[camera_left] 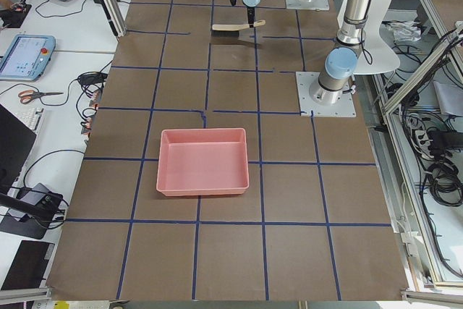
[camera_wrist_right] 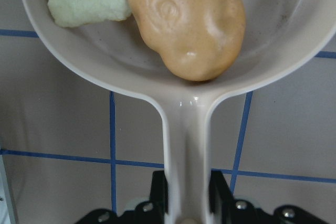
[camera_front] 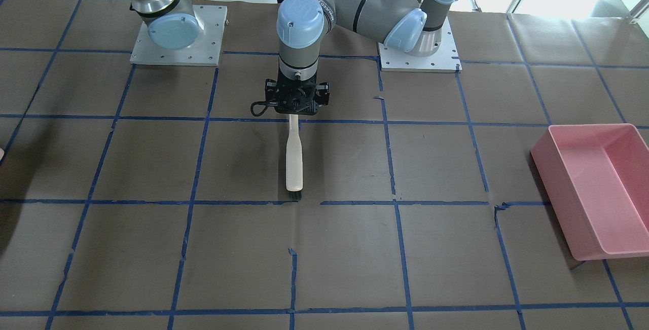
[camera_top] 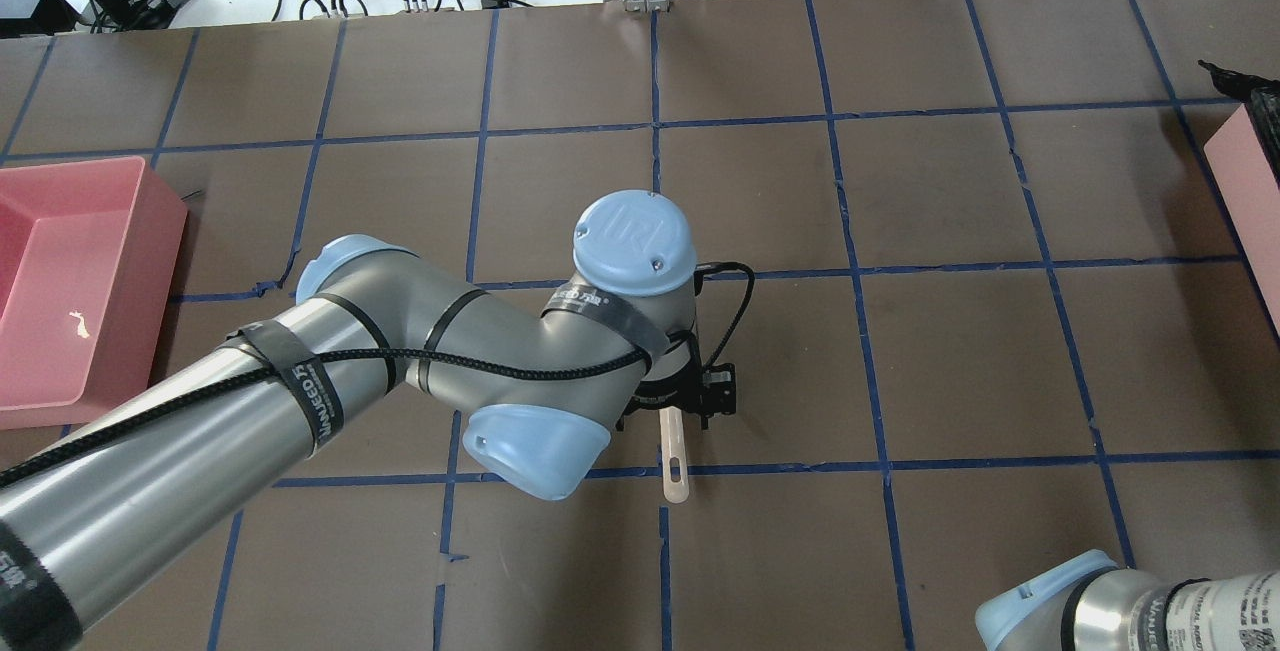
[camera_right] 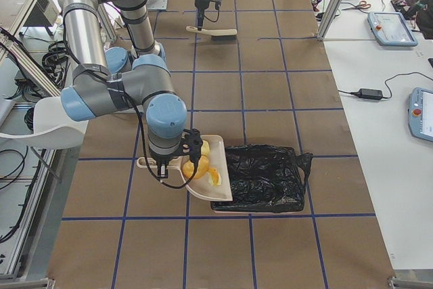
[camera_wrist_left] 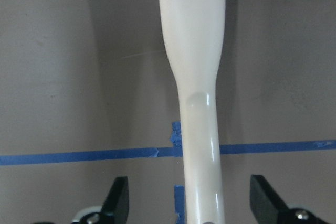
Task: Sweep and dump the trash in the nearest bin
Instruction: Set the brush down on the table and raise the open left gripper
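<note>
Trash (camera_wrist_right: 186, 24) held by the right pincer (camera_wrist_right: 188, 192), which is clamped on a dustpan (camera_wrist_right: 184, 124) handle, lumps lying in the pan, pan lip at a black-bagged bin (camera_right: 264, 181), left pincer (camera_front: 296, 102) opening over a brush (camera_front: 294, 162), well apart along the desk (camera_front: 152, 249).

Bright, even light — soft shadows; front view corner glare, wrist views clear

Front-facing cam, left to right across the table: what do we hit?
Right arm's grey mounting plate → cream-handled brush with dark bristles → left arm's grey mounting plate → large pink rectangular tray.
</note>
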`<state>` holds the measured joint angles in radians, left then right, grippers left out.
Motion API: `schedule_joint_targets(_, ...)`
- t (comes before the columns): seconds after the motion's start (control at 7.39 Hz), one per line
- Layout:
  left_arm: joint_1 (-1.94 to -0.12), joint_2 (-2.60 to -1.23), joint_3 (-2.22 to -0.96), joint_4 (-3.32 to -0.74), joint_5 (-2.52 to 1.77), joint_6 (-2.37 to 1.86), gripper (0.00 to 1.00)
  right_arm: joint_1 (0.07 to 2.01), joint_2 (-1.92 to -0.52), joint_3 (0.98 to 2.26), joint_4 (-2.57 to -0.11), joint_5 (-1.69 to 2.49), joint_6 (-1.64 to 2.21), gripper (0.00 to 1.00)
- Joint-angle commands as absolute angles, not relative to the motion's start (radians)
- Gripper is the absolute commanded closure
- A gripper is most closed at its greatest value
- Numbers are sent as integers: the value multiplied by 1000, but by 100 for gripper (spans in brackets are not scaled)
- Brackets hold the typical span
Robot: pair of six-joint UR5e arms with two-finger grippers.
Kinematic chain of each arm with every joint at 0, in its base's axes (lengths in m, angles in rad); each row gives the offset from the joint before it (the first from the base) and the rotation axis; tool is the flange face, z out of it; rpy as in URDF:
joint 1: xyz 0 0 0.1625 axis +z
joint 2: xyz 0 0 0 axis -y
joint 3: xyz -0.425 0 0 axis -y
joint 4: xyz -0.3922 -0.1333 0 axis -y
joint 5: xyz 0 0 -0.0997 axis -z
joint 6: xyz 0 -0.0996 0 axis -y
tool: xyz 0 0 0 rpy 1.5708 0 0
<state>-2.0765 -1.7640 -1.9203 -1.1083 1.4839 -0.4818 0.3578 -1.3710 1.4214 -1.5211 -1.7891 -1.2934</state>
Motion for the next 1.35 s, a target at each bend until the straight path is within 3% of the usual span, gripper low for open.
schedule_joint_targets(0.0,-1995,-1729,-1753,-1289,1486,-371,0,371,-1368,1413,-1519,-1862,-1290,93)
schedule_joint_targets(0.27,-1919,-1704,-1555,-1541,1489,-261,0,374,-1370,1411,-1517,-1874,-1290,93)
schedule_joint_targets(0.54,-1858,-1695,-1445,-1585,1494,-132,0,408,-1368,1372,-1470,-1897,-1270,93)
schedule_joint_targets(1.22,-1720,-1655,-1407,-1660,1526,-5,0,420,-1307,1287,-1413,-1931,-1243,93)
